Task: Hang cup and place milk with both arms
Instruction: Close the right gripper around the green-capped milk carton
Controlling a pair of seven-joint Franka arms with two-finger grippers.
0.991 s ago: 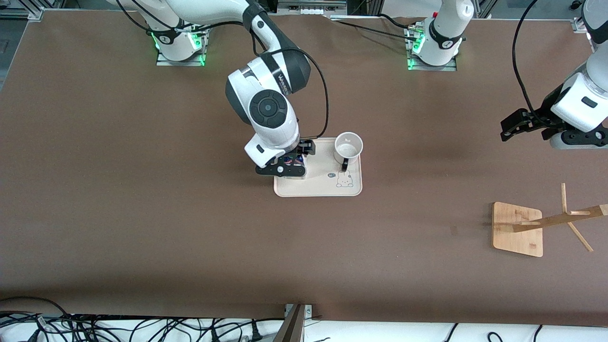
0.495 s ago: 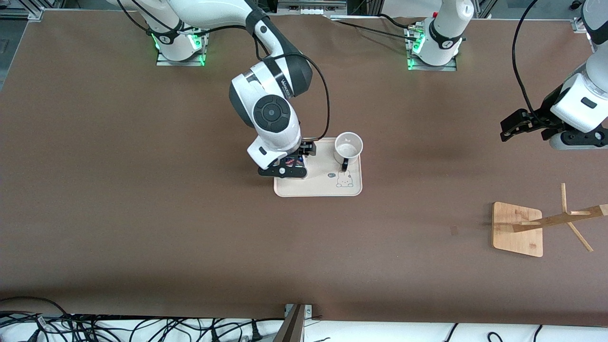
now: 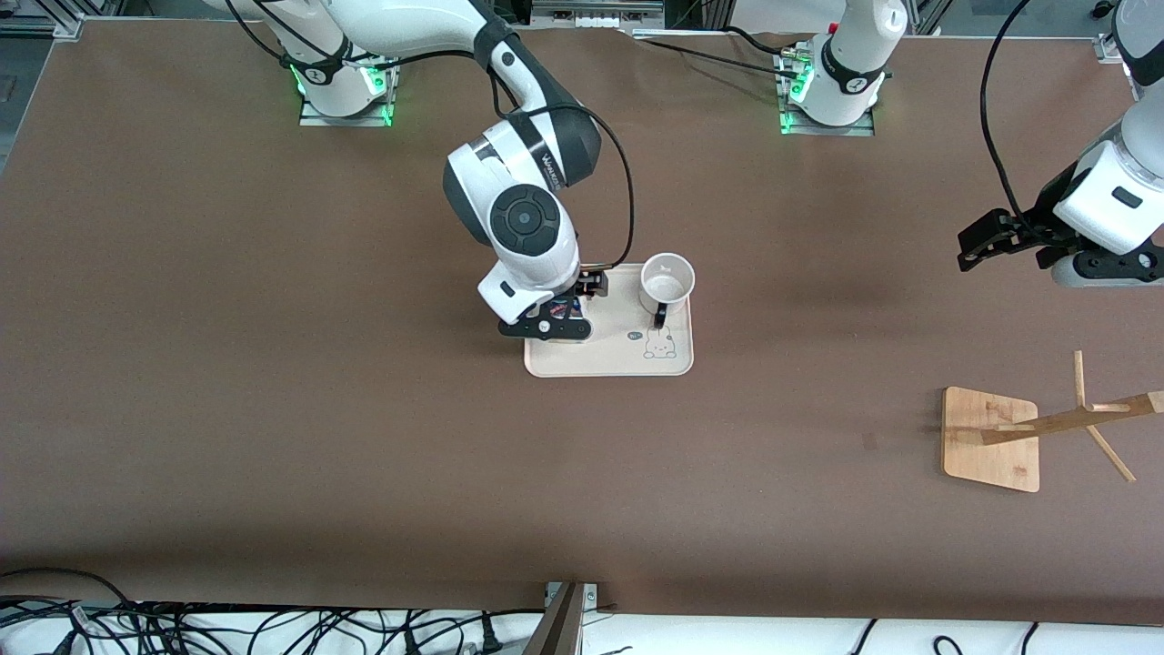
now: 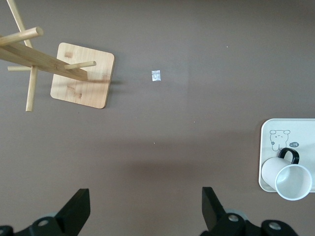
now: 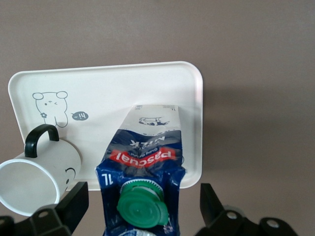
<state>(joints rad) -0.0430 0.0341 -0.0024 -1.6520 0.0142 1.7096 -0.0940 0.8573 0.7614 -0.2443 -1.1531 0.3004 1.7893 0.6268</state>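
Note:
The milk carton, dark blue and white with a green cap, stands upright on the cream tray, at the tray's end toward the right arm. My right gripper is open, one finger on each side of the carton, not touching it. From the front, the right gripper hides most of the carton. The white cup with its black handle stands upright on the same tray, beside the carton; it also shows in the right wrist view. My left gripper is open and empty, and that arm waits over bare table.
A wooden cup rack with a square base and slanted pegs stands near the left arm's end of the table, nearer to the front camera than the tray. It also shows in the left wrist view. A small scrap lies on the table.
The right arm's wrist and gripper have shifted slightly toward the cup, over the carton. The left arm, cup and tray have not moved.

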